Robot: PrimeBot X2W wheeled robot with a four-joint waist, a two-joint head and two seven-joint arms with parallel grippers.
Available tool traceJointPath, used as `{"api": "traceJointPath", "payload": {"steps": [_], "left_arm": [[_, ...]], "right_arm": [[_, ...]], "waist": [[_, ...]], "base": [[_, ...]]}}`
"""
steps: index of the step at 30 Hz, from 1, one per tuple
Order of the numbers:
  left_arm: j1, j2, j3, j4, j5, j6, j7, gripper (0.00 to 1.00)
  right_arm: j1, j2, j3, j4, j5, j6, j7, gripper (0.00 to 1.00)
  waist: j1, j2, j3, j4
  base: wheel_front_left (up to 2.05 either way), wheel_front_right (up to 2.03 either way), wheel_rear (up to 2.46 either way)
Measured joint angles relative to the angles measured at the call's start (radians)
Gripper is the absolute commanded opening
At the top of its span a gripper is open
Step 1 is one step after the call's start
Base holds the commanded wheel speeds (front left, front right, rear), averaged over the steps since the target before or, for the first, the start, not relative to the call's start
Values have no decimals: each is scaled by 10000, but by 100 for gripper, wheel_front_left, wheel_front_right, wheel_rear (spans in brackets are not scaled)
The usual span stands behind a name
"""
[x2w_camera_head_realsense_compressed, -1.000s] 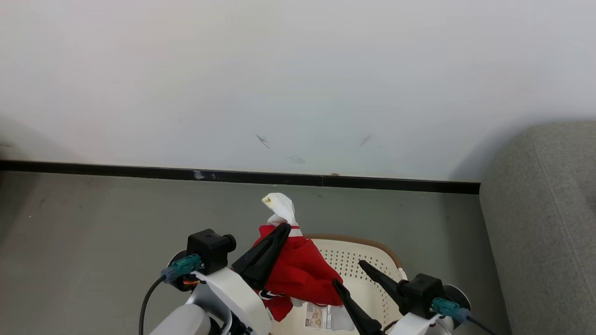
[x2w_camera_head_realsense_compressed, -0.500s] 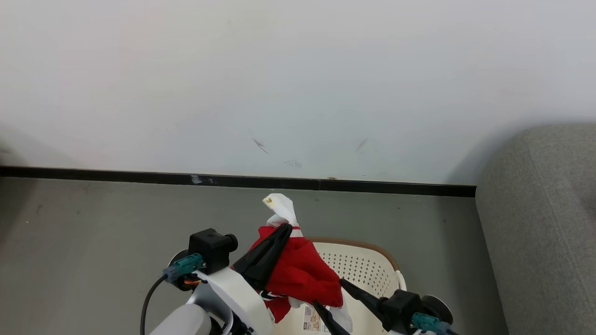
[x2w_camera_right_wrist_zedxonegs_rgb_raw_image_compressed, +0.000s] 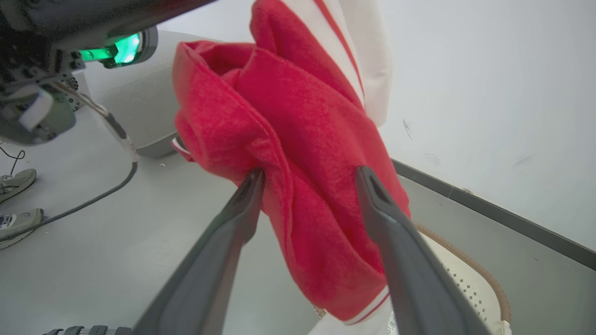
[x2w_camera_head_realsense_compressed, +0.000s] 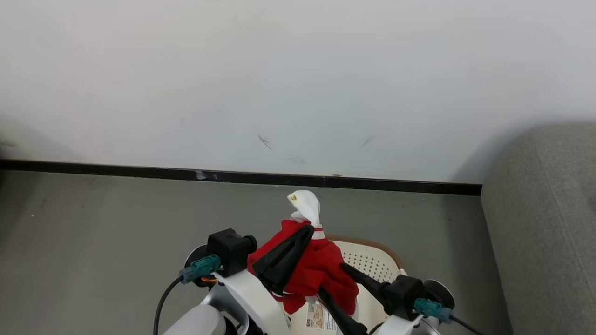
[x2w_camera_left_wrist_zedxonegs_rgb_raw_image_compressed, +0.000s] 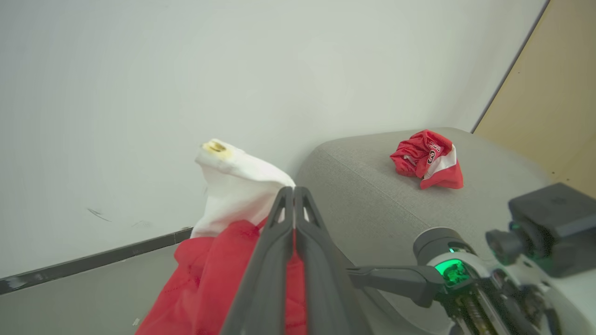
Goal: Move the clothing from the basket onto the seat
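The left gripper [x2w_camera_head_realsense_compressed: 305, 229] clamps a red garment [x2w_camera_head_realsense_compressed: 326, 270] above the basket [x2w_camera_head_realsense_compressed: 372, 245] — the right gripper [x2w_camera_head_realsense_compressed: 331, 278], fingers apart, sits at the cloth's lower edge. The grey seat [x2w_camera_head_realsense_compressed: 545, 223] stands at right.

clothing [x2w_camera_right_wrist_zedxonegs_rgb_raw_image_compressed: 316, 153]: fuzzy matt cloth | basket [x2w_camera_head_realsense_compressed: 372, 258]: perforated matt plastic | seat [x2w_camera_head_realsense_compressed: 545, 223]: coarse woven fabric

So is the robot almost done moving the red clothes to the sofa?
About halfway. One red numbered garment already lies on the sofa. The left end effector is shut on the second garment, lifted above the basket, with the open right end effector straddling its hanging folds. Remaining: carry it to the sofa and release.
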Motion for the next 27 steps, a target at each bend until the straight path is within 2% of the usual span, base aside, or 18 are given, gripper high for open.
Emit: {"api": "traceJointPath", "payload": {"steps": [11, 12, 13, 14, 16, 17, 19, 27], "left_arm": [[-115, -63, -242, -489, -8, -44, 105, 0], [-114, -77, -268, -543, -23, -56, 182, 0], [-114, -98, -303, -598, -35, -59, 196, 0], [-114, -127, -324, -652, -36, -59, 211, 0], [-114, -155, -351, -731, -59, -59, 267, 0], [-113, -153, -355, -759, -84, -59, 267, 0], [-113, -142, -355, -809, -96, -59, 280, 0], [-99, -13, -349, -911, -107, -59, 355, 0]], "right_arm": [[-337, -12, -198, -25, 0, 0, -2, 100], [-337, -13, -205, -25, 0, 0, 0, 96], [-337, -13, -213, -25, 0, 0, -2, 51], [-337, -13, -217, -23, 0, 0, -2, 38], [-337, -13, -215, -12, 21, 0, -2, 20], [-337, -13, -209, -2, 31, 0, -2, 4], [-337, -13, -199, 21, 46, 0, -2, 0], [-337, -13, -332, 56, 201, 0, 0, 0]], "waist": [[0, 0, 66, 149], [0, 0, 64, 158], [0, 0, 61, 167], [0, 0, 58, 174], [0, 0, 50, 186], [0, 0, 47, 189], [0, 0, 46, 192], [0, 0, 21, 174]], "base": [[0, 0, 0], [0, 0, 0], [0, 0, 0], [0, 0, 0], [0, 0, 0], [0, 0, 0], [0, 0, 0], [0, 0, 0]]}}
